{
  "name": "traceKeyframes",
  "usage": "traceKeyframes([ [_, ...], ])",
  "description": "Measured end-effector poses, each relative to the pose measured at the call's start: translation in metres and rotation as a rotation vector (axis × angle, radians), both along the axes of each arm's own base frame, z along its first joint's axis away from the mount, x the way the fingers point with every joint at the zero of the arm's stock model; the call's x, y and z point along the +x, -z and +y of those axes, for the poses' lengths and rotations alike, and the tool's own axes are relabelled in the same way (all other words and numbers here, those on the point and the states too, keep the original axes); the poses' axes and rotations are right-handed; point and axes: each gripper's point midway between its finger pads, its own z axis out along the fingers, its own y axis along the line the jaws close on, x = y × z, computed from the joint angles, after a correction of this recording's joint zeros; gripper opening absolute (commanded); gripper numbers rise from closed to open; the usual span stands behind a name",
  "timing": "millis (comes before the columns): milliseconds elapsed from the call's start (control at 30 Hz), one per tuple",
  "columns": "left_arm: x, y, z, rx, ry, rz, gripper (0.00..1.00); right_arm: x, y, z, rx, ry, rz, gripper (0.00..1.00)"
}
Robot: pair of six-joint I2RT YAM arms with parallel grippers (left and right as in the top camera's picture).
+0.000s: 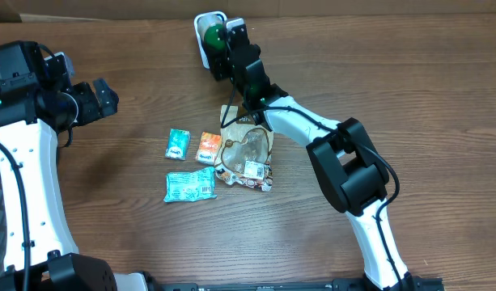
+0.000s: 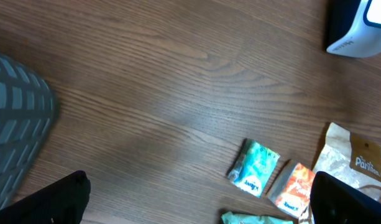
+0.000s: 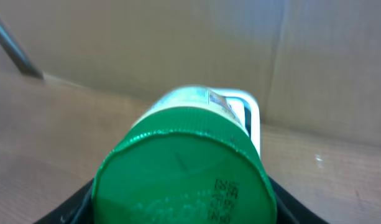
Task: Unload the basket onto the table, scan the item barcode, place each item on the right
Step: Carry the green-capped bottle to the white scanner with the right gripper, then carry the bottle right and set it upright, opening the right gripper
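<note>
Left gripper (image 1: 103, 98) hovers over bare wooden table (image 1: 409, 81) at far left, jaws spread wide, nothing in them. Mid-table lies a cluster: small teal packet (image 1: 178, 143), orange packet (image 1: 208, 148) just beside it, long teal packet (image 1: 189, 185) below both, and a tan-and-clear snack bag (image 1: 246, 153) touching the orange one on its right. Right gripper (image 1: 223, 45) reaches to the far edge, jaws clamped on a green round container (image 1: 213, 34), printed code visible on its green end in the right wrist view, held right up against the white scanner (image 1: 202, 23).
</note>
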Motion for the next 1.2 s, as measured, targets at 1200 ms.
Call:
traceKeyframes([
  [1200, 0.0, 0.0, 0.0, 0.0, 0.0, 0.0, 1.0, -0.231, 0.058, -0.34, -0.062, 0.725, 1.144, 0.08],
])
